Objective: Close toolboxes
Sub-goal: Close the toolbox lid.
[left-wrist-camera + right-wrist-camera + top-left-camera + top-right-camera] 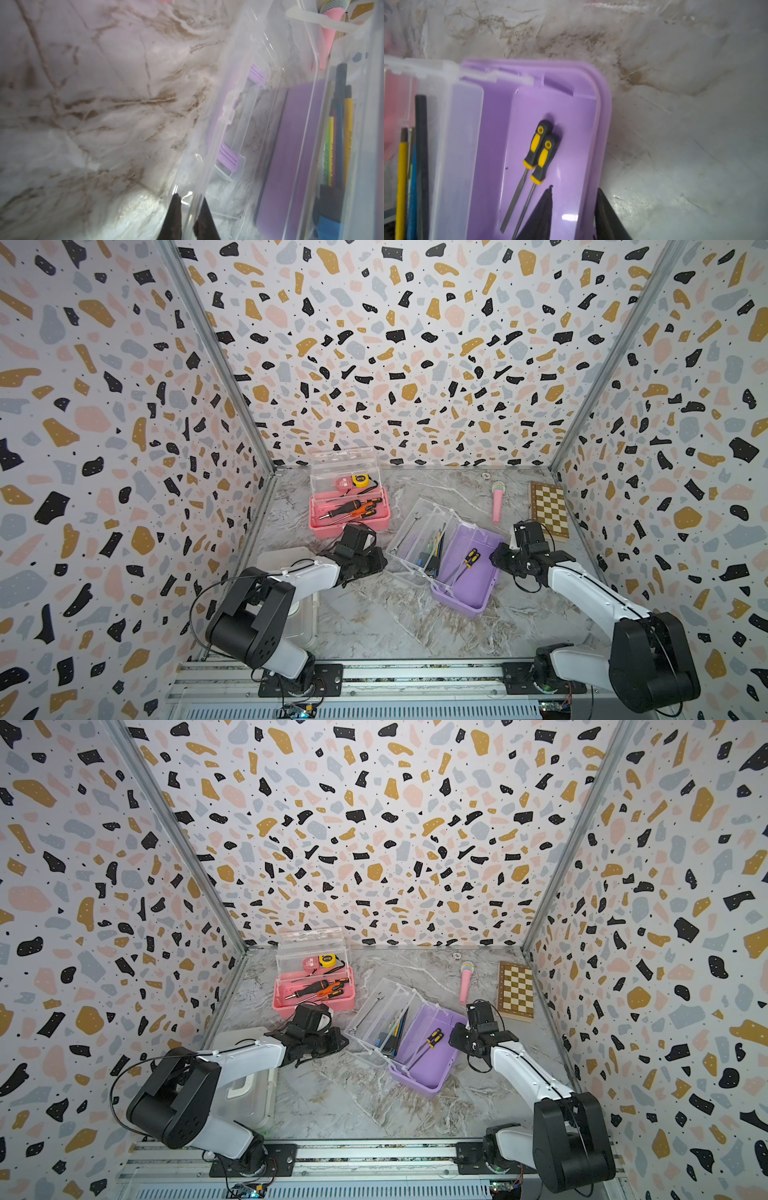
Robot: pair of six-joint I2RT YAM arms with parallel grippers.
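Left gripper point(190, 197) pinches the clear lid point(415, 537) of the purple plastic toolbox point(478, 572); right gripper point(574, 188) straddles its wall, grip unclear; slick thin lid may slip free.

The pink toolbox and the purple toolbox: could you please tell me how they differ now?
The pink toolbox sits square to the back wall; the purple toolbox lies diagonally. The pink box's lid stands upright, the purple box's lid leans outward. No hand holds the pink toolbox; the left hand pinches the purple box's lid, the right hand straddles that toolbox's rim. Both are open and hold tools.
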